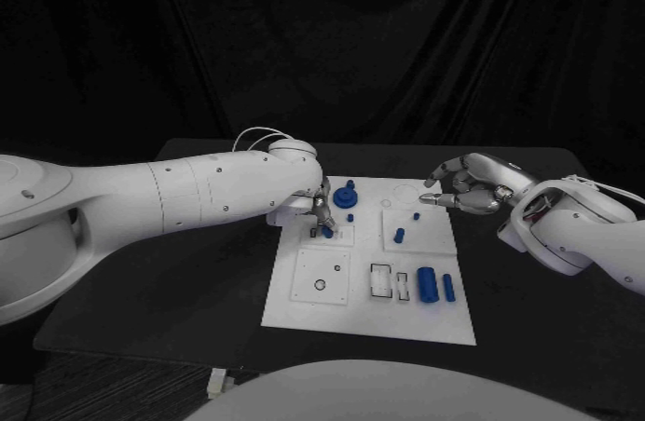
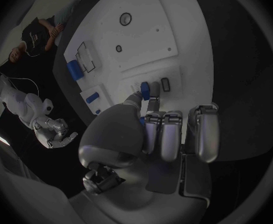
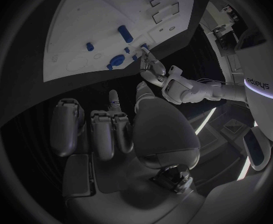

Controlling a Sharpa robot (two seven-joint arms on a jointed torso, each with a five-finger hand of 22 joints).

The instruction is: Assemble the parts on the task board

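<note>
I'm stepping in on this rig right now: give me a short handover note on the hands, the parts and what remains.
Left hand: pinches a small blue part over the task board, at its far left area.
Right hand: holds nothing, fingers curled, hovering at the board's far right edge.
Done: the round blue part seems seated.
Left: the blue cylinder and other loose pieces lie unplaced.

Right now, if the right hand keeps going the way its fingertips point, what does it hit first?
Probably the task board: the right hand hovers at its far right corner, fingertips aimed across it toward the round blue part. How high it is above the board is unclear, so it may pass over it.
</note>
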